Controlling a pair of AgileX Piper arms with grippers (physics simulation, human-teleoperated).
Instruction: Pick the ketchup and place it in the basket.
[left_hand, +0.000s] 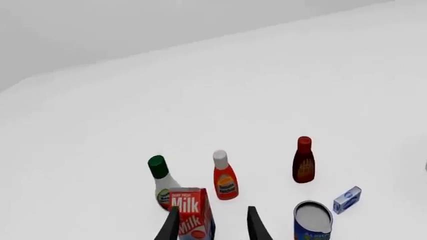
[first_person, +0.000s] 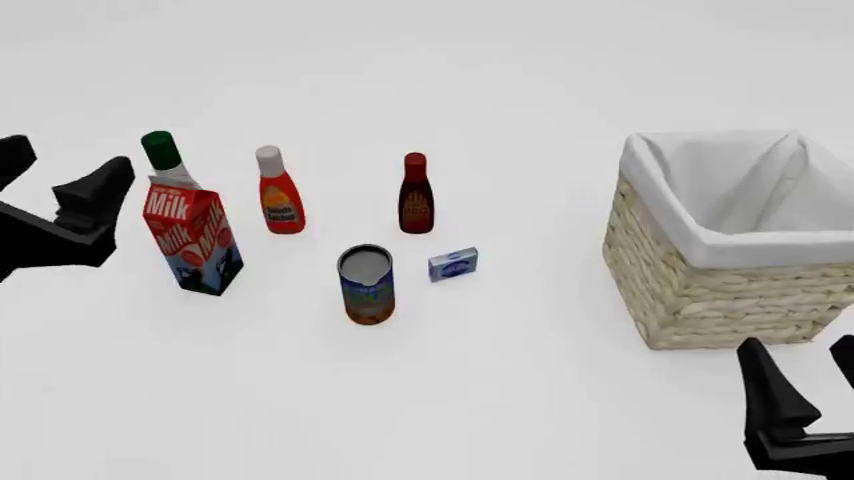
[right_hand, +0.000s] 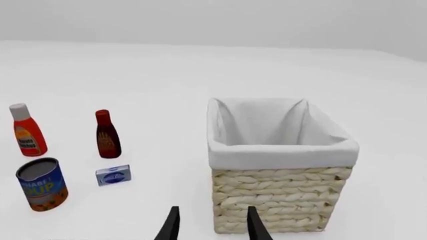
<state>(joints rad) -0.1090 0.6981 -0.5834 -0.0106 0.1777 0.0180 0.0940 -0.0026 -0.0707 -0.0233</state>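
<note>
The ketchup (first_person: 278, 195), a bright red squeeze bottle with a white cap and orange label, stands upright at the table's back left, between a green-capped bottle and a dark-red bottle. The left wrist view has the ketchup (left_hand: 225, 176) ahead of my left gripper (left_hand: 213, 212) and apart from it. My left gripper (first_person: 60, 175) hovers open and empty at the far left, beside the milk carton. The basket (first_person: 694, 290), woven wicker with a white lining, sits at the right and is empty. My right gripper (first_person: 807, 378) is open near the front right corner, just short of the basket (right_hand: 280, 200).
A milk carton (first_person: 194, 240) stands front-left of the ketchup, with a green-capped bottle (first_person: 164, 158) behind it. A dark-red bottle (first_person: 415, 195), a blue can (first_person: 366, 285) and a small blue box (first_person: 454, 264) stand between the ketchup and the basket.
</note>
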